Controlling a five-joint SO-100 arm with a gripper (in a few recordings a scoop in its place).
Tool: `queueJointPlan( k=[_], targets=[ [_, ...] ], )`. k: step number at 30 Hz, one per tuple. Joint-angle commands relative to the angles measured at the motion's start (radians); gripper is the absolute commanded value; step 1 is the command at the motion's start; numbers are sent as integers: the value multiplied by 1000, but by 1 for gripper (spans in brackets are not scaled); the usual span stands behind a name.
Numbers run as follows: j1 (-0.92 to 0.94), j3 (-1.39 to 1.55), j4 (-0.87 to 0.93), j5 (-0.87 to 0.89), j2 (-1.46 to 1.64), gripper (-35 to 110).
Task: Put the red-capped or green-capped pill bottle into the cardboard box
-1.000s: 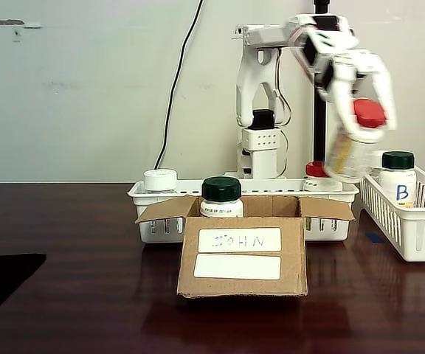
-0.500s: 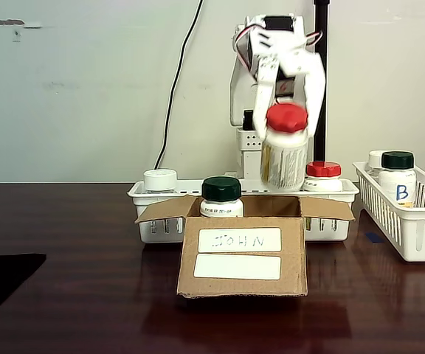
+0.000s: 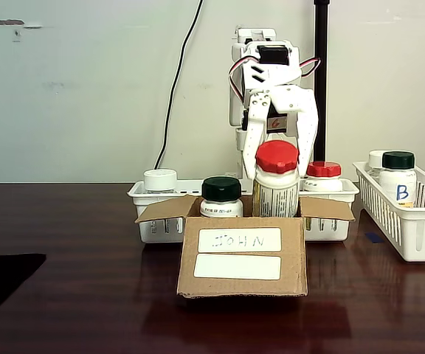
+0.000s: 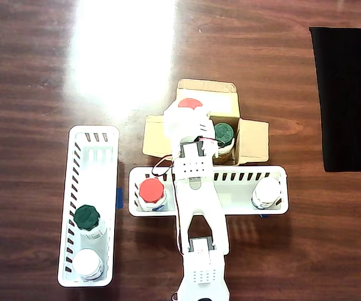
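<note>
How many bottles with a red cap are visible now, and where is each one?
2. One red-capped pill bottle is in the gripper, partly inside the cardboard box. Another red-capped bottle stands in the white basket behind the box.

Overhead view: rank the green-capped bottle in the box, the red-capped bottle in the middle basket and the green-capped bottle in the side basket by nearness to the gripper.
1. Green-capped bottle in the box, right beside the gripper.
2. Red-capped bottle in the middle basket, below-left.
3. Green-capped bottle in the side basket, far left.

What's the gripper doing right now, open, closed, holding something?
Gripper: closed on the red-capped pill bottle, holding it upright, its lower part inside the open cardboard box.
</note>
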Motion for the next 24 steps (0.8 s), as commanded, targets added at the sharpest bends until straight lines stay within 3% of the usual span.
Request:
queueJointPlan(
  k=[1,11,14,19,24],
  targets=[
    [28,14,-55,9,75,2],
    [31,91,-54,12,127,61],
    [23,74,-15,2,149,71],
    [0,-34,245,-26,236,69],
    [-8,-23,506,-3,387,44]
  ],
)
